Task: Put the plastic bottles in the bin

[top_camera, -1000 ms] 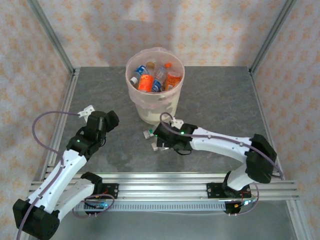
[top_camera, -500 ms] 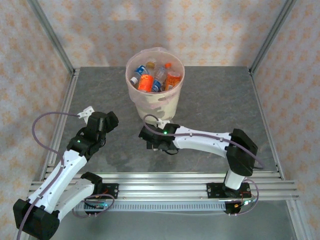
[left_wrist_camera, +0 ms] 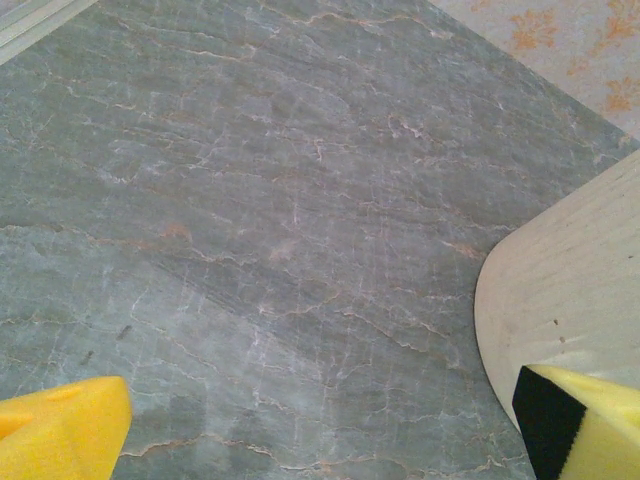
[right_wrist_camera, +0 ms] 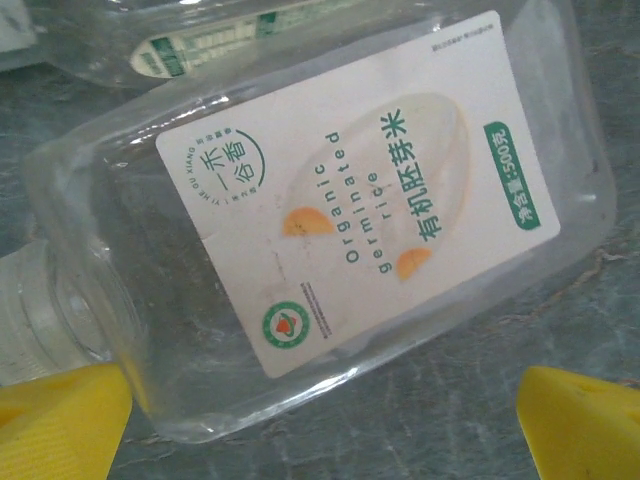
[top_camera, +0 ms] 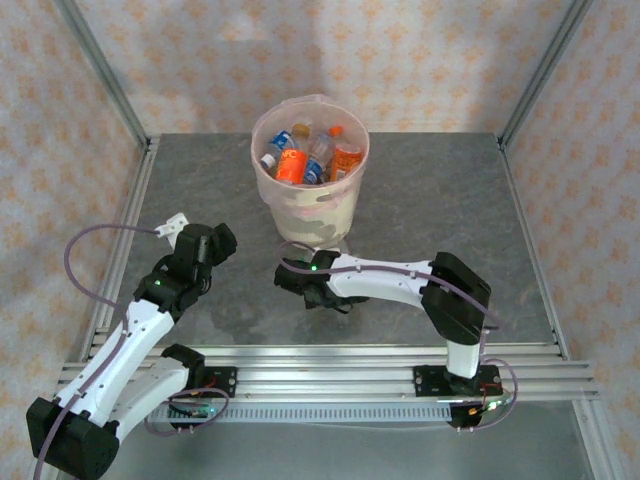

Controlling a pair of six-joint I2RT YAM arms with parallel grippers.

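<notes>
Right gripper [right_wrist_camera: 320, 428] spread wide, facing a clear white-labelled bottle [right_wrist_camera: 330, 230] lying flat, just near of the bin [top_camera: 300, 215]. Left gripper [left_wrist_camera: 320, 430] wide too, holding nothing, with bare table [left_wrist_camera: 250, 200] ahead and bin wall at right.

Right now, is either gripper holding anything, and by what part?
Nothing is held. Left gripper and right gripper are open, the right over a clear bottle.

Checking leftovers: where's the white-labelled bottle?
Right wrist view: the white-labelled bottle lies on the table before the right gripper's open jaws, a second clear bottle behind it.
</notes>
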